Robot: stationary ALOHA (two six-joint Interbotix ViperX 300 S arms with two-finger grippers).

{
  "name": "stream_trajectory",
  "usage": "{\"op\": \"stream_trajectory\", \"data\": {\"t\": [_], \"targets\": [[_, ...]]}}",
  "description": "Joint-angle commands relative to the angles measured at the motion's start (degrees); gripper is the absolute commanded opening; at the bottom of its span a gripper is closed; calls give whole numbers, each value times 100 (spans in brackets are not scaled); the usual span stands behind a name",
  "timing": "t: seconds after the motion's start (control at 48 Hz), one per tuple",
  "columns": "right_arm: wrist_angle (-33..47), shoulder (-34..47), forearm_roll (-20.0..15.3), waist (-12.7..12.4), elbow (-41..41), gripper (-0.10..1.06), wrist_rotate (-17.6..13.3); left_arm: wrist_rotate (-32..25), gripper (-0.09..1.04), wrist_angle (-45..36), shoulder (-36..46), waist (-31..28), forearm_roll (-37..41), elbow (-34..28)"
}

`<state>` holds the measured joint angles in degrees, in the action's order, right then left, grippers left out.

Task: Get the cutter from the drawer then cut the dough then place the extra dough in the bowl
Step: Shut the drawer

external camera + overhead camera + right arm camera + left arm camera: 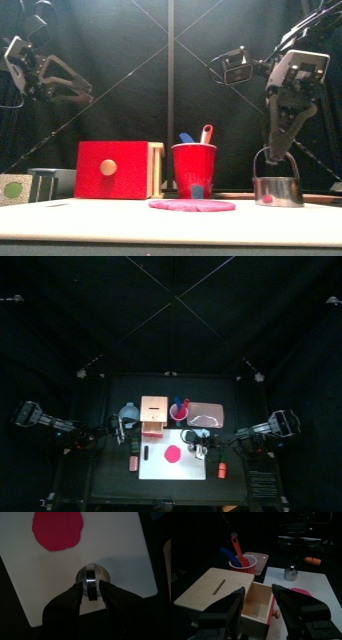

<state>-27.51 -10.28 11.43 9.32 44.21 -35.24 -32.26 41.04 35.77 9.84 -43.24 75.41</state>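
one white board point(154, 474) fills the near table; at its far edge stand the wooden box point(118, 170), its drawer point(254, 609) open under the left gripper point(258, 594), jaws wide, and the red cup point(194, 172), neither in the way. pink dough point(59, 529) lies flat just left of the metal cutter point(89, 574), apart from it; the nearer right gripper point(89, 587) hovers open above it.

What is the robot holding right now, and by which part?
The right gripper is open over the round metal cutter, not gripping its wire handle. The left gripper is open and holds nothing.
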Motion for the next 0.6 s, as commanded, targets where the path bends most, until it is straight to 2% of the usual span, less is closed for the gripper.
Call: {"op": "stream_trajectory", "data": {"t": [0.021,0.188,0.271,0.396,0.604], "targets": [[246,-202,88,0,-290,72,53,-9,82,26,0,-193,26,-211],[1143,-149,668,-79,-554,72,18,-44,82,-105,-70,-870,26,-519],[1591,18,844,-229,-659,72,26,-44,82,-817,-88,-1424,105,-791],[1995,334,1011,-387,-861,72,88,-44,82,-2426,-114,-2188,510,-1362],[2241,861,1204,-378,-1318,72,88,-35,82,-3665,-132,-3322,1573,-1942]]}}
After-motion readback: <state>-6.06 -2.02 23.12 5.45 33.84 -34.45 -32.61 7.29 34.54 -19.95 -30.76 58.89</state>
